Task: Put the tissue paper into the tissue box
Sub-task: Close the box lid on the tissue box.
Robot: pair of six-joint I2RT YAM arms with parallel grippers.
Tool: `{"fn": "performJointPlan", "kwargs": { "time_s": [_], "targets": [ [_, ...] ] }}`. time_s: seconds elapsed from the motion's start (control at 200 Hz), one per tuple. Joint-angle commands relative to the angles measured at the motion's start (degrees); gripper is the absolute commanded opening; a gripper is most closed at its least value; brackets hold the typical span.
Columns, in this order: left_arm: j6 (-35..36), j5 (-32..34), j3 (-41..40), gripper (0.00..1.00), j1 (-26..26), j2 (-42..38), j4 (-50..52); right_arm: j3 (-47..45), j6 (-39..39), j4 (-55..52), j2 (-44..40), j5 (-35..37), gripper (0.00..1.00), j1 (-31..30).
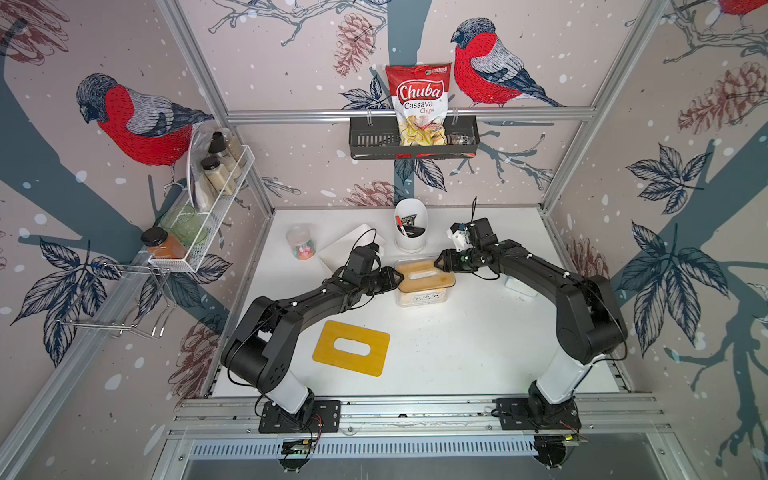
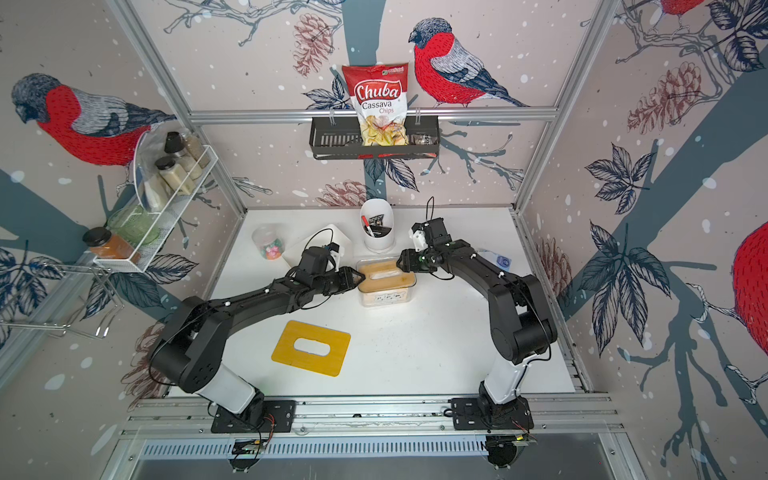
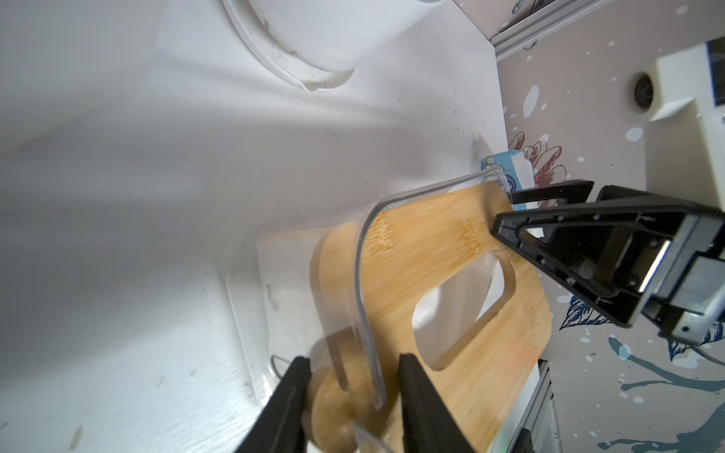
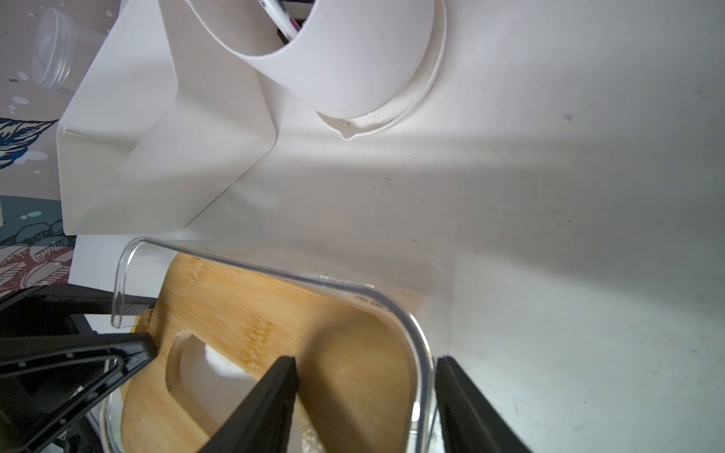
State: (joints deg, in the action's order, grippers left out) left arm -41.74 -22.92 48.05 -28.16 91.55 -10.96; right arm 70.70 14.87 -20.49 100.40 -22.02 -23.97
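Observation:
The tissue box (image 1: 422, 297) is a clear tub at mid-table, seen in both top views. A bamboo lid (image 1: 430, 283) with a slot rests tilted in its mouth. White tissue paper (image 3: 455, 306) shows through that slot. My left gripper (image 3: 355, 359) is at the box's left end, its fingers closed in on the clear end wall and the lid's corner. My right gripper (image 4: 365, 359) stands open at the right end. One of its fingers is over the lid and one is outside the wall. A second bamboo lid (image 1: 374, 357) lies flat nearer the front.
Behind the box stand a white pen cup (image 1: 410, 226), a white tray (image 1: 345, 245) and a clear jar of sweets (image 1: 301, 242). A blue tissue pack (image 2: 500, 261) lies behind my right arm. Wire racks hang on the left and back walls.

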Motion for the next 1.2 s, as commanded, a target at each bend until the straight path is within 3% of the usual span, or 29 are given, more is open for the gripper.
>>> {"fn": "performJointPlan", "kwargs": {
  "time_s": [0.0, 0.435, 0.79, 1.196],
  "targets": [
    [1.3, -1.8, -0.8, 0.33, 0.5, -0.3, -3.8, 0.2, -1.5, -2.5, 0.4, -1.1, 0.62, 0.2],
    [1.2, -2.3, -1.0, 0.32, 0.7, 1.2, -3.7, 0.4, -2.6, -3.7, -0.2, -0.1, 0.7, 1.5],
    [1.7, -1.7, -0.4, 0.32, 0.7, 1.9, -2.3, 1.3, -3.5, -4.9, 0.2, 0.7, 0.57, -1.5],
    [4.3, 2.2, 0.8, 0.32, -0.8, 2.1, 1.3, 2.3, -3.0, -5.9, 0.9, 1.7, 0.57, -4.5]
  ]
}}
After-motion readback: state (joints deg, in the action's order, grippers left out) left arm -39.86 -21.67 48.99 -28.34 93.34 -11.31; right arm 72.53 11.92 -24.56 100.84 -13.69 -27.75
